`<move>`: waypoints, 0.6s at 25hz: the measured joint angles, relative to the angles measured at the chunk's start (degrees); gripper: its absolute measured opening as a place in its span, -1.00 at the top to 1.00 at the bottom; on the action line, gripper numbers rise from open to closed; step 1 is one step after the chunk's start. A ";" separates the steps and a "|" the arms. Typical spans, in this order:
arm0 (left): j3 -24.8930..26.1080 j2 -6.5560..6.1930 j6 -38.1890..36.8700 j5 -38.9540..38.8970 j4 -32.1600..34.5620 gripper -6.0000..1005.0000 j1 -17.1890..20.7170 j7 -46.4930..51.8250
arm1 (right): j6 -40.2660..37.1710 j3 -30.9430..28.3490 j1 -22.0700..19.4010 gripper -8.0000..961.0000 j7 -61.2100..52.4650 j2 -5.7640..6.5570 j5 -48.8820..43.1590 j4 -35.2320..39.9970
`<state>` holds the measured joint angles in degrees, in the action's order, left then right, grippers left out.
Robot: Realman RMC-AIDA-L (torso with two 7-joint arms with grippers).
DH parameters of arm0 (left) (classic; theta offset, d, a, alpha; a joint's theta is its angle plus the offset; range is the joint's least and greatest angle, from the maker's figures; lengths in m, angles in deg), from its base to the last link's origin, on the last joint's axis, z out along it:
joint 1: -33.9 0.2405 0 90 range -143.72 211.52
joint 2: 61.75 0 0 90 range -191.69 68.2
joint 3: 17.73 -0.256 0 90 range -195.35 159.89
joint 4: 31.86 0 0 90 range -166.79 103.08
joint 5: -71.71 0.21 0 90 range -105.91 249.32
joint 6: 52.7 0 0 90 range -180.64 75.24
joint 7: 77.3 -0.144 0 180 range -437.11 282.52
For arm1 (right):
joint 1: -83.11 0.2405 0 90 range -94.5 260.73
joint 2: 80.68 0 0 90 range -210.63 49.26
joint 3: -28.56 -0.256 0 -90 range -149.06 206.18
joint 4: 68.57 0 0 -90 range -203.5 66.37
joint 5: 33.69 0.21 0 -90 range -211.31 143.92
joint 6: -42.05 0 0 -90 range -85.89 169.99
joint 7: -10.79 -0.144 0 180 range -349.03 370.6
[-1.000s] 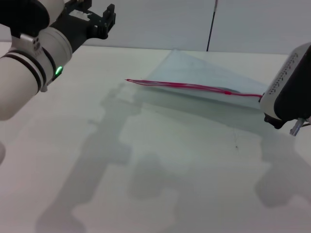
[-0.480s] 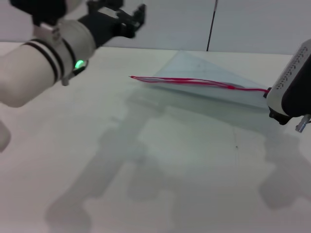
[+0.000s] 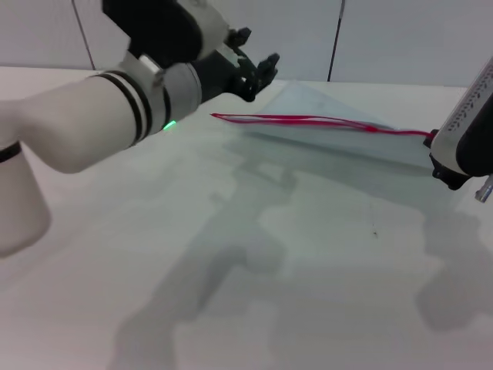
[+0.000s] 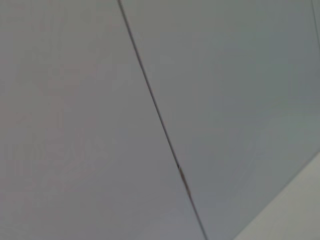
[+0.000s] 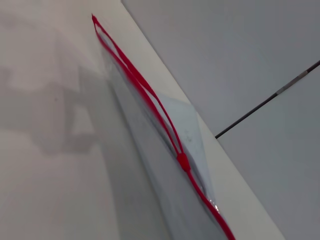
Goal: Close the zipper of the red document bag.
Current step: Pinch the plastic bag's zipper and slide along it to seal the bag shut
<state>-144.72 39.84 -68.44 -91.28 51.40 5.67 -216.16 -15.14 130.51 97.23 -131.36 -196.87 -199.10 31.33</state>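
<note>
Left arm (image 3: 92, 123) is glossy white, ringed by black bands, with a small green light; its end effector (image 3: 250, 73) is black; right arm (image 3: 470, 127) is white over black, with dotted perforations.

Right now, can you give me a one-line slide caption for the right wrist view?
Red document bag lifted off the table, zipper partly open beyond the slider.

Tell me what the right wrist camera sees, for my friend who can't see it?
The red document bag, a see-through pouch, is held up above a white table. Its zipper is mostly open: two red strips stay parted from the far end up to the little red slider. A grey wall stands behind.
</note>
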 joint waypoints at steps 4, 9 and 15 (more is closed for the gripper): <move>-0.71 1.00 -9.07 -2.98 2.68 -0.05 -1.71 -8.31 | -0.40 0.00 0.18 0.89 0.00 0.00 0.00 0.02; 1.83 4.97 -15.61 -3.23 4.38 -0.05 -2.02 -16.86 | -0.27 0.00 0.40 0.89 0.01 0.00 0.02 -0.05; 6.38 6.49 -4.60 -3.18 5.15 -0.05 2.00 -15.66 | 0.01 0.00 0.40 0.89 0.03 0.00 0.26 -0.48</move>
<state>-138.33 46.33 -73.04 -94.47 56.56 7.67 -231.82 -15.13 130.50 97.63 -131.33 -196.87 -198.84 30.85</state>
